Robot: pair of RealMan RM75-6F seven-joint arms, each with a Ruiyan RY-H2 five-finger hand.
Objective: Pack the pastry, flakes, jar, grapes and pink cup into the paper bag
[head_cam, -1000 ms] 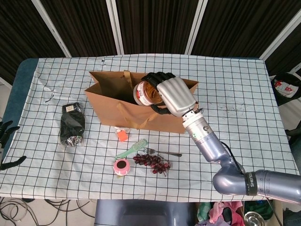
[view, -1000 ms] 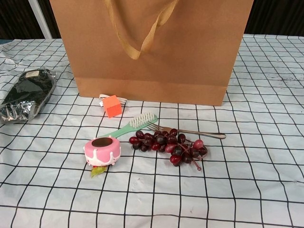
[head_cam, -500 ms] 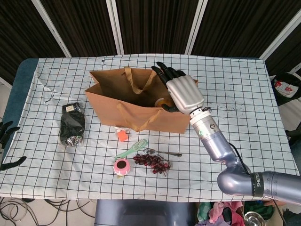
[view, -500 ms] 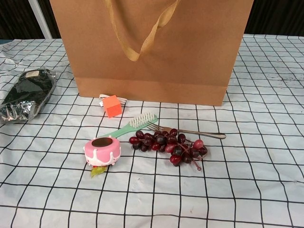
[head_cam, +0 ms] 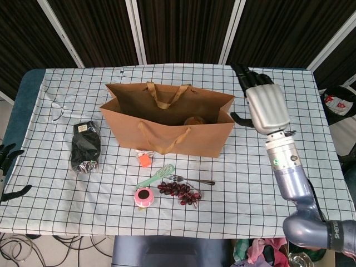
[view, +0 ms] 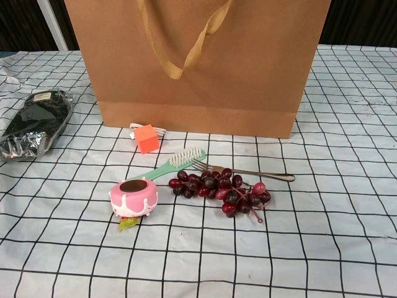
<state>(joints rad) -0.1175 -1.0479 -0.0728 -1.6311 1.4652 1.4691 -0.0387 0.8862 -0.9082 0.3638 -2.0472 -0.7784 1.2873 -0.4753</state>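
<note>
Brown paper bag [head_cam: 167,125] stands upright in the middle of the table [head_cam: 289,178], which is covered with a white cloth with a black grid, and its mouth is open to the top. Inside it, near the right end, the jar [head_cam: 193,120] lies low at the bottom, only its top part can be seen. The right hand [head_cam: 266,107] is in the air to the right of the bag, apart from it, with the fingers [head_cam: 249,75] stretched and separated and nothing in them. At the far left edge of the head view some dark fingertips of the left hand [head_cam: 8,153] show above the level of the table top; they look spread and hold nothing, but most of this hand is cut off. The pink cup [view: 133,197] stands in front of the bag, and the grapes [view: 220,190] lie just right of it, well apart from the right hand. A green brush [view: 173,162] and a metal fork [view: 248,171] lie between the grapes and the bag, the fork touching the bunch. A small orange cube [view: 147,138] with a white cord sits close to the front wall of the bag. A black foil packet [head_cam: 86,147] lies to the left of the bag; I cannot tell what is inside.
</note>
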